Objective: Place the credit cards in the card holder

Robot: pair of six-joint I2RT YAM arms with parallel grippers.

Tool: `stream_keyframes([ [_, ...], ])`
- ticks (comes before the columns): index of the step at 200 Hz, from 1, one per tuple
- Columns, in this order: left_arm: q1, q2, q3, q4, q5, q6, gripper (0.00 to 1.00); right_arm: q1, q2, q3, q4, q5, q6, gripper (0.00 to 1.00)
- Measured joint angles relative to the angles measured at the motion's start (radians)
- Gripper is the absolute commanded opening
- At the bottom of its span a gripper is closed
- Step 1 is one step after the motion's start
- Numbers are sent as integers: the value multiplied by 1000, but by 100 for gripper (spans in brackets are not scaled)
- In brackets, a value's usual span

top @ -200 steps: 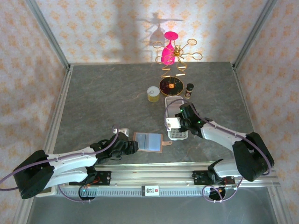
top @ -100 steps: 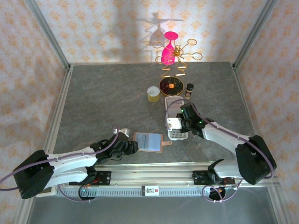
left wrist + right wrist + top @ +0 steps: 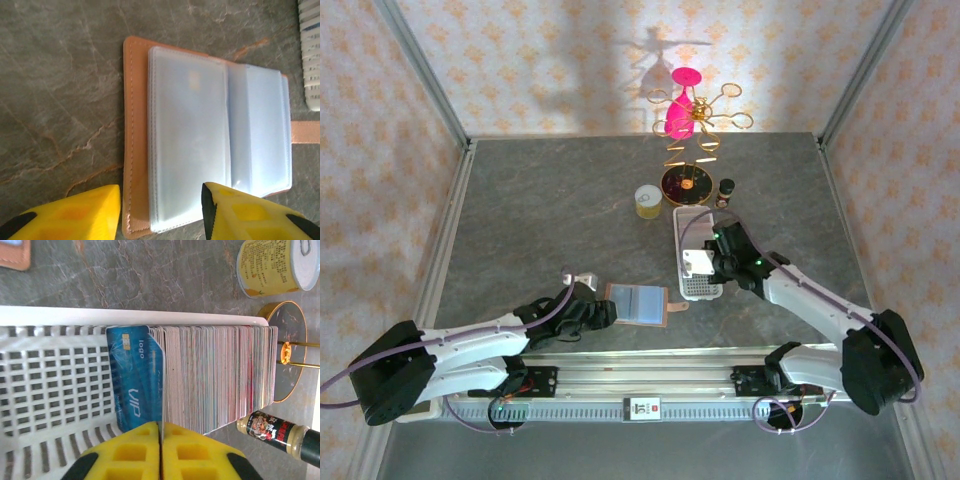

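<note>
Trouble spots, going from the left: the left end effector [image 3: 160, 215] sat roughly half open, its yellow fingers [image 3: 75, 212] straddling the near edge of the tan leather card holder [image 3: 207, 132], with nothing pinched as far as I could tell. That holder lay open and flat near the front of the tabletop, clear plastic sleeves [image 3: 187, 150] facing up. My worry was that nothing pinned it down, so a card nudged at a sleeve mouth could just shove the whole thing along the smooth top.

Over on the right, the right end effector [image 3: 160, 450] was clamped shut on one edge of a blue plastic credit card [image 3: 136, 385], the front one of a packed stack of cards [image 3: 215, 375] standing on edge in the long white perforated plastic tray [image 3: 75, 315]. The grip looked thin, right at the rim, so I reckoned the card could twist or slip on the lift, or drag its neighbour out too.

Surface was a grey marbled tabletop [image 3: 540, 220] with metal rails [image 3: 448, 240] down the sides. Behind the tray stood a small yellow tin can [image 3: 648, 201], a little dark bottle [image 3: 726, 190] and a gold wire stand [image 3: 698, 112] holding a pink glass. Walls were cream wallpaper [image 3: 520, 60] with an orange floral print.
</note>
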Motion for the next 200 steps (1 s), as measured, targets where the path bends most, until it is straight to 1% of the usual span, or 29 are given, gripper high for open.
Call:
stream_keyframes([
  [16,0,-6,20,-21,-23,7,54,10,-33,12,-46,-11,35,0],
  [44,0,-19,44,-50,-59,27,58,53,-107,45,-125,-57,130,0],
  [66,0,-19,58,-82,-82,45,61,91,-178,69,-158,-108,262,0],
  [84,0,-5,78,-108,-98,60,64,127,-233,82,-145,-127,393,0],
  [97,0,13,97,-121,-106,72,65,157,-274,82,-107,-126,534,0],
  [122,0,52,126,-143,-124,93,67,173,-319,82,-5,-114,887,0],
  [146,0,105,150,-160,-122,114,67,173,-294,80,62,-104,1264,0],
  [159,0,137,166,-167,-119,129,67,174,-264,63,100,-124,1466,0],
  [171,0,166,181,-170,-114,137,68,184,-241,26,151,-145,1615,0],
  [180,0,184,190,-170,-108,142,68,208,-229,-17,192,-151,1730,0],
  [200,0,214,199,-170,-92,154,68,286,-213,-105,257,-140,1920,0],
])
